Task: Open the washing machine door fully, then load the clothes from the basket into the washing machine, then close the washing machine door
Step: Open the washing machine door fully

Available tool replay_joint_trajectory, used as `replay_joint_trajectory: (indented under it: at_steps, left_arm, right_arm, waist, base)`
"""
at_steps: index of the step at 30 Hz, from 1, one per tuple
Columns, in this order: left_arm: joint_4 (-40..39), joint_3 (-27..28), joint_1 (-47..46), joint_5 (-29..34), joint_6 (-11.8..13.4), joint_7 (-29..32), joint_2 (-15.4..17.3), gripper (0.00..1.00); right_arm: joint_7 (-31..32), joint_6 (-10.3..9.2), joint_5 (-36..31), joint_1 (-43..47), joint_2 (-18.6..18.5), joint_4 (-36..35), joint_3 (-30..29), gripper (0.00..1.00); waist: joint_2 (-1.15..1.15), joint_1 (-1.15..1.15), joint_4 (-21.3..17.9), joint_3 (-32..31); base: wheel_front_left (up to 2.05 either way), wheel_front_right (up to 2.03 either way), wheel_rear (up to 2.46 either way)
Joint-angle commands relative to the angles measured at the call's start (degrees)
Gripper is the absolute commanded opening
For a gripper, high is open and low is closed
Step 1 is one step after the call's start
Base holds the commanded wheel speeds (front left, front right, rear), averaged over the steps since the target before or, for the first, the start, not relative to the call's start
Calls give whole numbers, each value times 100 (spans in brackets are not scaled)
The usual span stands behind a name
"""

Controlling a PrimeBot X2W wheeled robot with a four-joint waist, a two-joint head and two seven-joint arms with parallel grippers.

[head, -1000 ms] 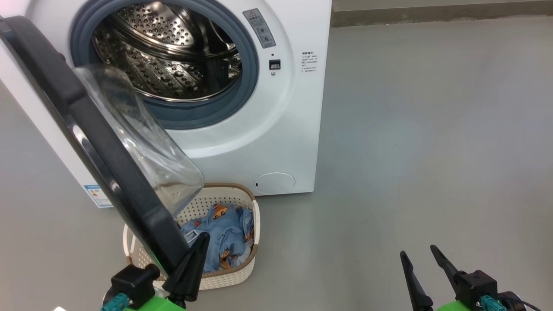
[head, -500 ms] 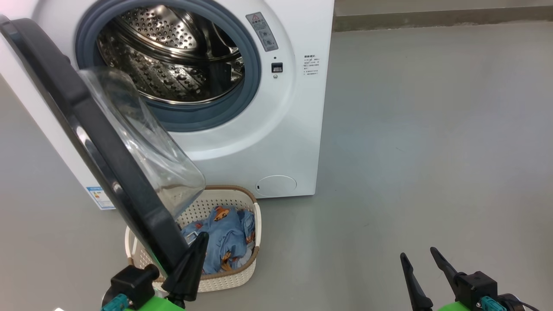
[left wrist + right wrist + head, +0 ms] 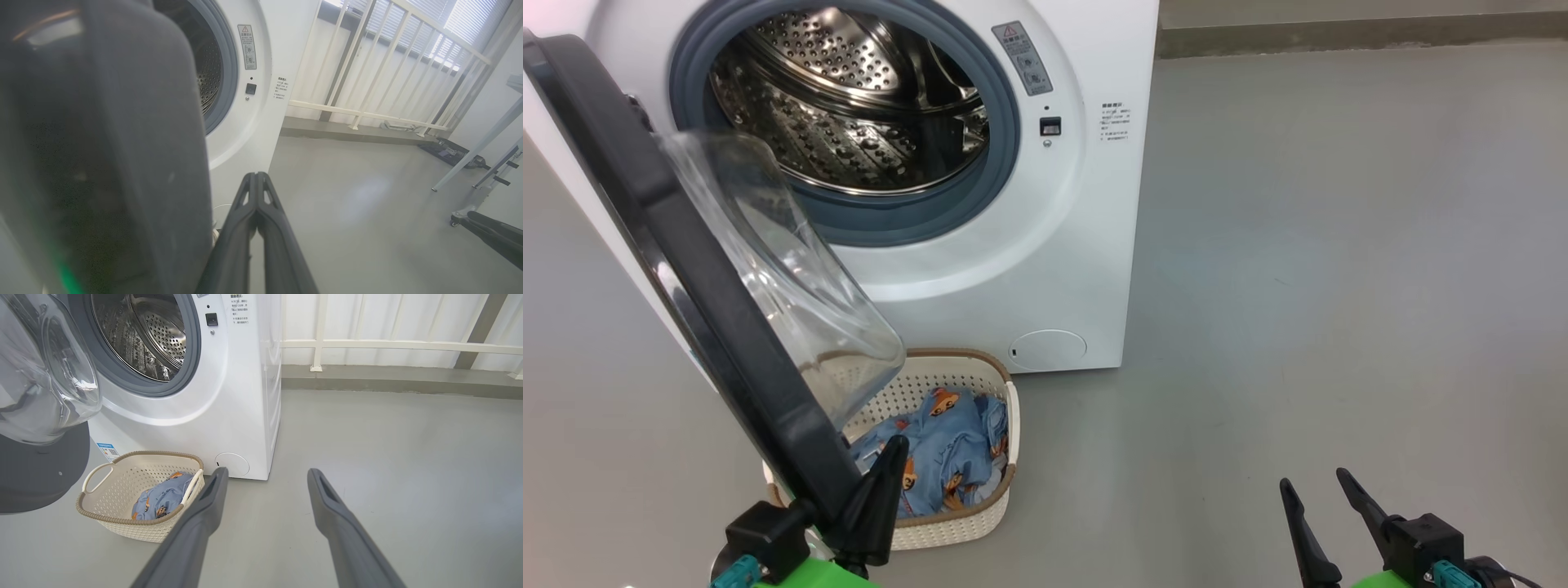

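Observation:
The white washing machine stands ahead, its steel drum exposed. The washing machine door hangs open toward me on the left, its clear glass bowl bulging over the basket. Blue clothes with orange animals lie in the basket. My left gripper is shut and empty, its tip beside the door's lower inner rim; whether it touches I cannot tell. In the left wrist view the closed left gripper sits right of the dark door. My right gripper is open over bare floor, right of the basket and clothes.
Grey floor spreads to the right of the machine. A white railing runs along the back wall above a low kerb. Metal stand legs with a caster stand at the far right in the left wrist view.
The door's lower edge has swung a little further left, and my shut left gripper has moved left with it. The right gripper has stayed put.

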Motion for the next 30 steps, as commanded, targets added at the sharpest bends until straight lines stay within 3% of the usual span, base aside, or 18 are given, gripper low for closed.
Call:
replay_joint_trajectory:
  at_steps: [1,17,30]
  left_arm:
    - [-69,402,-185,69,86,-37,217,0]
    - [-385,554,237,258,86,-37,260,0]
    - [-507,1110,491,389,86,-37,153,0]
  right_arm:
    - [-68,35,45,-142,-37,-126,133,100]
    - [-68,35,105,-136,-37,-101,123,100]
    - [-68,35,160,-123,-37,-89,113,100]
  waist:
    - [0,0,18,3]
    - [0,0,369,4]
    - [0,0,841,-26]
  base:
    - [0,0,0]
    - [0,0,0]
    - [0,0,0]
